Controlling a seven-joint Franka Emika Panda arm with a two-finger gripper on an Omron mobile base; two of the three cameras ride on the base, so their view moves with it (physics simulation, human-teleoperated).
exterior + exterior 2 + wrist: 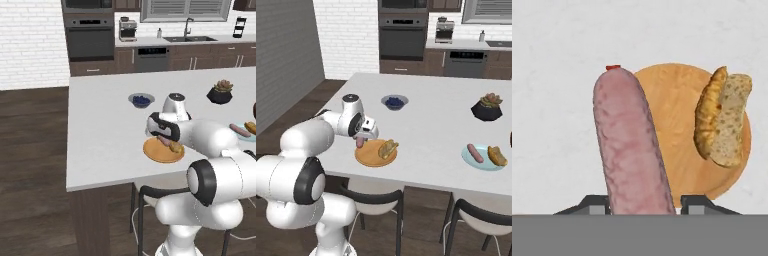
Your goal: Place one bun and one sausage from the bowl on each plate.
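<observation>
My gripper (639,202) is shut on a pink sausage (632,145), held just above the left side of the orange-tan plate (677,110). A split bun (722,120) lies on that plate's right side. From the right base view the gripper (362,137) hovers at the orange plate's (368,156) far-left rim, with the sausage (359,142) hanging down and the bun (388,148) beside it. Further right, the pale blue plate (483,163) carries another sausage (474,153) and another bun (497,155). A dark brown sliver of the bowl (254,111) shows at the right border.
A small grey bowl of blueberries (394,102) and a black plant pot (487,107) stand farther back on the white counter (426,125). Dark stools (373,197) sit under the counter's near edge. My white arm (210,137) reaches across above the counter's front.
</observation>
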